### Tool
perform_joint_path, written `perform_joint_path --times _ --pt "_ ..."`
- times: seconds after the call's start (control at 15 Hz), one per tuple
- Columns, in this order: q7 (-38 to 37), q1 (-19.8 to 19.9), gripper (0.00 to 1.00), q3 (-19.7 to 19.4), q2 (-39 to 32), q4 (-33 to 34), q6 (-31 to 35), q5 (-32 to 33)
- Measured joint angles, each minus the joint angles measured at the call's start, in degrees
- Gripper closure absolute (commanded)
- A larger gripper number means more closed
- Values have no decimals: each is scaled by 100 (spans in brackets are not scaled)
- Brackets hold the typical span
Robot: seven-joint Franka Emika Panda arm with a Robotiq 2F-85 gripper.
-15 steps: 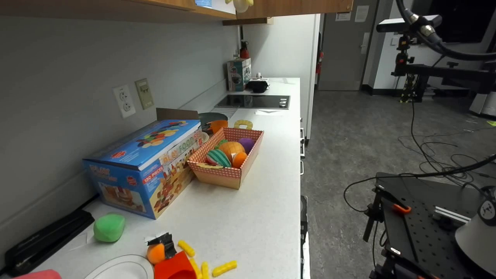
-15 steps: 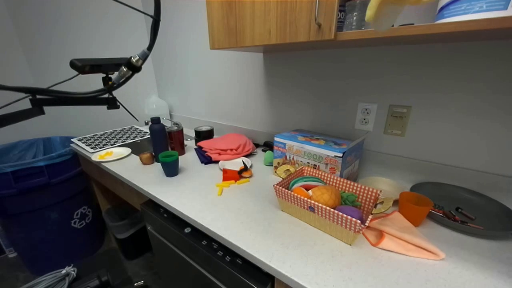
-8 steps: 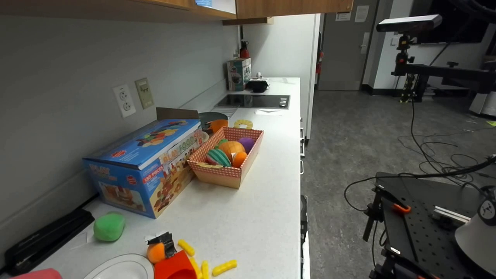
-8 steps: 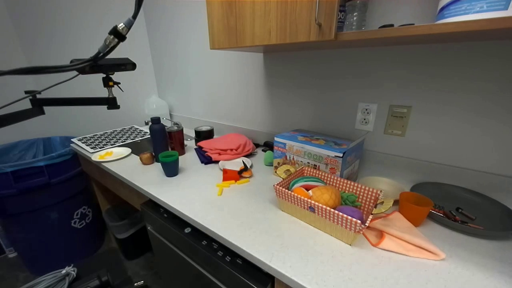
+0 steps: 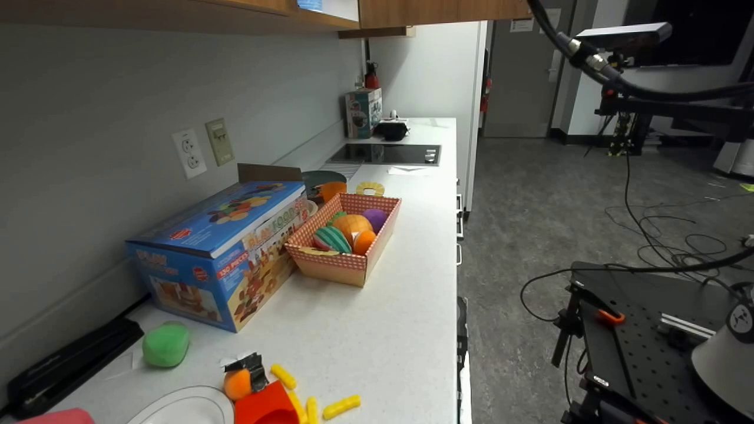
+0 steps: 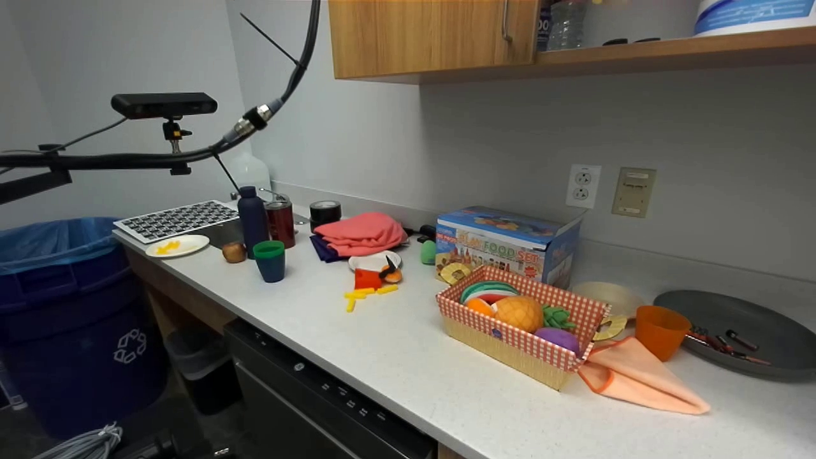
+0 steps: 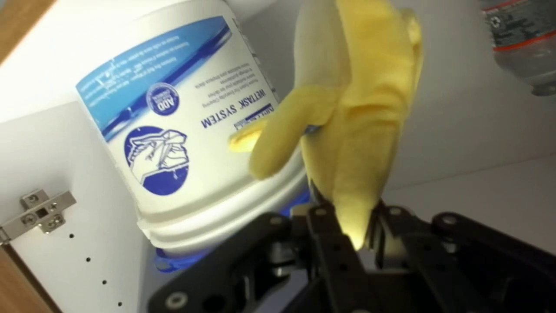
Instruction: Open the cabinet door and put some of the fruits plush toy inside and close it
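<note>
Yellow and soft, the banana [image 7: 369, 108] is clamped by its narrow end in the end effector [image 7: 356, 217], squeezed from both sides. It hangs with its peel loose in front of a tub [image 7: 186, 108] inside the cabinet [image 7: 456, 130]; the wrist view stands upside down, going by the tub's lettering. A bottle [image 7: 527, 48] stands off to one side. Whether the banana touches the tub or the shelf [image 6: 676, 51], I cannot tell.

Opening looks done: in an exterior view the cabinet door [image 5: 436, 12] appears swung out, only its lower part showing, and the shelf is exposed. Placing looks under way but unfinished, since the banana is in the grip. If any fruit is already set down inside, the views do not show it. On the surface [image 6: 395, 357], a basket [image 6: 503, 351] holds more: watermelon [image 6: 488, 292], pineapple [image 6: 519, 313], orange [image 6: 479, 306] and a purple fruit [image 6: 558, 338]. How many must go up, the task leaves open. In my judgement, what remains is to let go of the banana clear of the tub, perhaps fetch another fruit, then back out and close the cabinet door.
</note>
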State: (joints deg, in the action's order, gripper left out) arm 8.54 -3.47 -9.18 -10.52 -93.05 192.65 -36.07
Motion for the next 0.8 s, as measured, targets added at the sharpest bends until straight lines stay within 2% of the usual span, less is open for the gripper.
perform_joint_path --times 0.2,0.4,0.6,0.8 --pt "-538 286 25 86 -345 123 26 579" --pt "-538 739 3 552 -581 284 29 656" --pt "-538 1160 0 1057 -717 403 29 699" --pt "-519 1379 0 1295 -764 418 27 712"
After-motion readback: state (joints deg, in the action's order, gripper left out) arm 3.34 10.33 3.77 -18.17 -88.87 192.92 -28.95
